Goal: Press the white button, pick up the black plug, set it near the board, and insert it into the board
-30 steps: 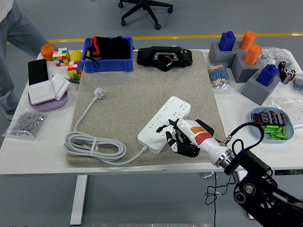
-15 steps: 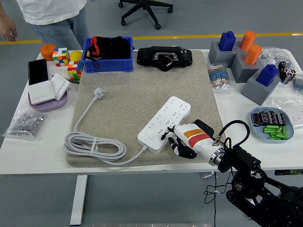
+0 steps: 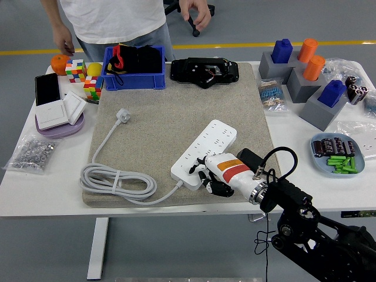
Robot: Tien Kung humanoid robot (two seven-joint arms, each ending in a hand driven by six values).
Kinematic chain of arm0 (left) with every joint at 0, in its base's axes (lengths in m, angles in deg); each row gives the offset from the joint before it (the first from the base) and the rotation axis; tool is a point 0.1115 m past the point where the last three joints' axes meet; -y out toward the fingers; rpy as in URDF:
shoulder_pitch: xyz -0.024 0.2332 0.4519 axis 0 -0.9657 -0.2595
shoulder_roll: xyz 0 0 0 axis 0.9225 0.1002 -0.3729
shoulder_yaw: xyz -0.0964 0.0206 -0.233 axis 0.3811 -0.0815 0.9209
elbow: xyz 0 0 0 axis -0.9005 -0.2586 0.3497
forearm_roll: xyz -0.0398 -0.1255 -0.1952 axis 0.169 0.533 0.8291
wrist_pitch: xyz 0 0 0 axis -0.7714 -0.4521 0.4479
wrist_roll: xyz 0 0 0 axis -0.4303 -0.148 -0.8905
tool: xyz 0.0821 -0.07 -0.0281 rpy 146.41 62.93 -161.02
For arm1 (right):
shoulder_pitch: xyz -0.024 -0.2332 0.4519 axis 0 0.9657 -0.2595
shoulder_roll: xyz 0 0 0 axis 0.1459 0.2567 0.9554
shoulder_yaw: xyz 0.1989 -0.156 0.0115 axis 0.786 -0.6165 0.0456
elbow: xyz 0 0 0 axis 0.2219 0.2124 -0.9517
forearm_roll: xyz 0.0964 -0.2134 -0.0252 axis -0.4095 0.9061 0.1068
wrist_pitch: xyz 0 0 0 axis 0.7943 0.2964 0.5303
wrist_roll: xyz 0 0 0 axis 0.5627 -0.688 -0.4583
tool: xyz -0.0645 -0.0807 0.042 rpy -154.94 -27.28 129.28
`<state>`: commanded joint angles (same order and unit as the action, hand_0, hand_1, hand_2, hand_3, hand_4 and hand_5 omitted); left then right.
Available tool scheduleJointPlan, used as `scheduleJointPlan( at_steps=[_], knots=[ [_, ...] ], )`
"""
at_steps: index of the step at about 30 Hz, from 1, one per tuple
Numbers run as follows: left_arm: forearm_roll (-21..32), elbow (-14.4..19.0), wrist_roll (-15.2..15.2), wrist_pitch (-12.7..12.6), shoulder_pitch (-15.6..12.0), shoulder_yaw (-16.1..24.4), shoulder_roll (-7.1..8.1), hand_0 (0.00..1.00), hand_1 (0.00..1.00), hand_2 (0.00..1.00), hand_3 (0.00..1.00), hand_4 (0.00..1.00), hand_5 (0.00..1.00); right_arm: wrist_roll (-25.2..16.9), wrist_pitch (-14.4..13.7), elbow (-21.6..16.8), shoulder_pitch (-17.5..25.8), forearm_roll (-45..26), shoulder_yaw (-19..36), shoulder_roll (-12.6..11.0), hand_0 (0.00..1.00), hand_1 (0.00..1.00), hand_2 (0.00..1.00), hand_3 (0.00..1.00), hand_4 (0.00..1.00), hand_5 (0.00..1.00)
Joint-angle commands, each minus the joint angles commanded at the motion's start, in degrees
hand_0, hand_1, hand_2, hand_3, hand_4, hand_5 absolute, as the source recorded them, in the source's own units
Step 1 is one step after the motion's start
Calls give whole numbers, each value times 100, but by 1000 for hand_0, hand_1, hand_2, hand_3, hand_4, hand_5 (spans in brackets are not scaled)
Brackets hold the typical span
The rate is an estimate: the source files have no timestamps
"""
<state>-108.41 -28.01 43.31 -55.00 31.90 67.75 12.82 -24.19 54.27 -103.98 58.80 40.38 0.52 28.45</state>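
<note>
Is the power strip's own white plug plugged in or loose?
Loose: the white plug lies on the grey mat, its cord coiled beside it.

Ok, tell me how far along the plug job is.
Early stage. The right hand rests at the near end of the white power strip, where its button would be; whether it has been pressed can't be told. No black plug shows in the hand or in the strip's sockets, so picking it up, placing it near the strip and inserting it are left. A person stands at the far side, touching nothing on the table.
</note>
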Motion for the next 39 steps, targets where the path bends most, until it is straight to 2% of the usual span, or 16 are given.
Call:
scheduleJointPlan(
  at_steps=[21,33,39],
  knots=[
    [-76,0,6,8,-29,54,-5,685,676,657,686,562,199,-23,27,543,-286,-24,-105,162,2,2,49,622,374,2],
    [-67,0,5,11,-16,48,-6,685,675,657,686,562,199,-25,31,655,-308,-47,-226,144,2,2,49,623,376,2],
    [-63,0,4,9,-17,54,-5,684,676,657,686,563,198,-17,46,577,-296,-50,-153,140,2,2,49,622,377,2]
  ],
)
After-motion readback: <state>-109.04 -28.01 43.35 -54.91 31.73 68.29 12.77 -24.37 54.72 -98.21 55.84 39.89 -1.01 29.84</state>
